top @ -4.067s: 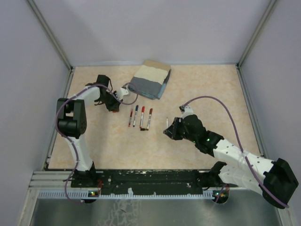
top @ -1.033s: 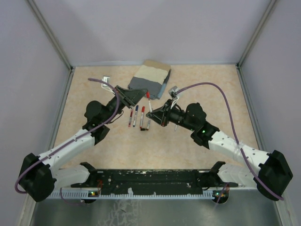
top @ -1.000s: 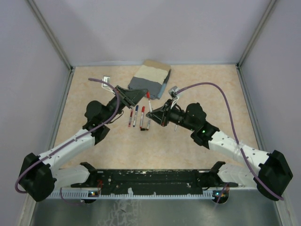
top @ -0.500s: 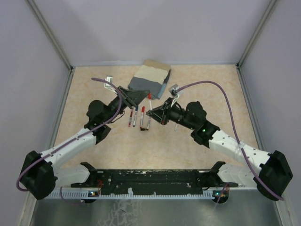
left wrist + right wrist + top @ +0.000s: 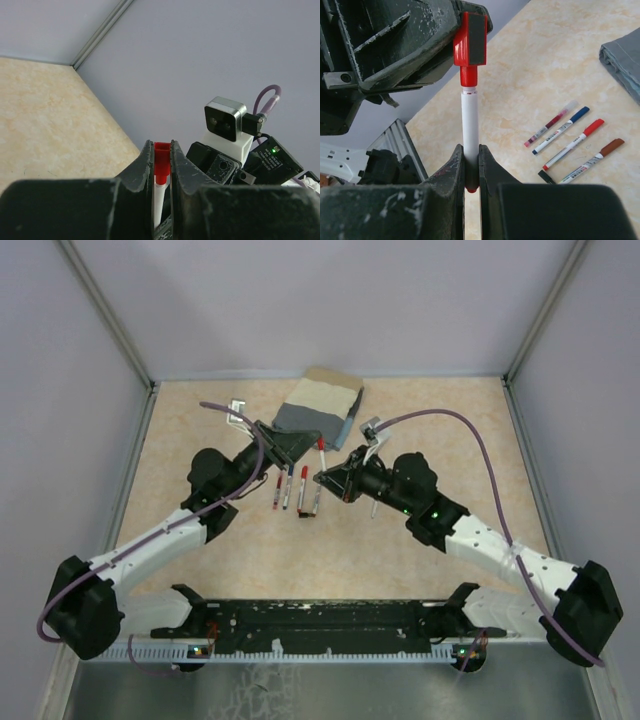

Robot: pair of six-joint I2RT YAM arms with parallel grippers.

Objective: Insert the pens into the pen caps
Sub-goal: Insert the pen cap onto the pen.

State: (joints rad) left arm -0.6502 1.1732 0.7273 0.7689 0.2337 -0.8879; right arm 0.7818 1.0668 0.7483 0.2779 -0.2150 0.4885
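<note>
Right pincer (image 5: 471, 152) clamps a white-barrelled pen (image 5: 469, 117); left pincer (image 5: 161, 150) is closed on its red cap (image 5: 468, 75).

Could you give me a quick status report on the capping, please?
Left hand shut on red cap. Right hand shut on white pen, tip inside cap. Five other pens lie below, out of the way.

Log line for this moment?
left gripper: shut on red cap | right gripper: shut on pen | cap over pen tip, above table | five pens on table
</note>
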